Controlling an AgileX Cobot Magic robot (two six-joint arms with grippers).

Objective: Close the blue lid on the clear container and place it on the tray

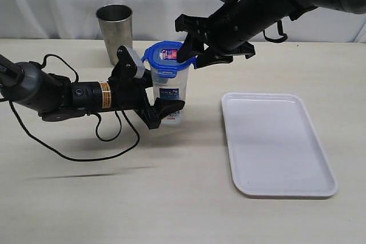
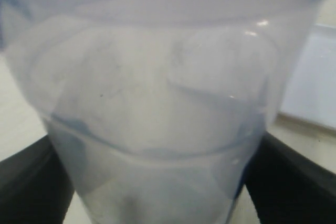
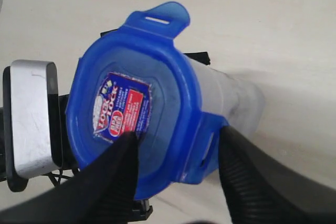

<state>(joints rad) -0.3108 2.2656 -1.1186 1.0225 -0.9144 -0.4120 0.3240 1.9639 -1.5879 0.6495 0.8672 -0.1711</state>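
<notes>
Lid (image 1: 164, 54) rests on the container (image 1: 170, 87) that the left gripper (image 2: 160, 182) pinches. Right gripper (image 3: 177, 135), spread over one flap (image 3: 207, 148), could tip it pressing off-centre.

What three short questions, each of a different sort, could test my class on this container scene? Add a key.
1. True or false: the clear container stands on the tray.
2. In the exterior view, what stands farther back than the container? A) steel cup B) bowl C) bottle
3. Fill in: the ___ gripper clasps the container's lower body.
Key: 1 false, it stands on the table; 2 A; 3 left, the left gripper.
</notes>
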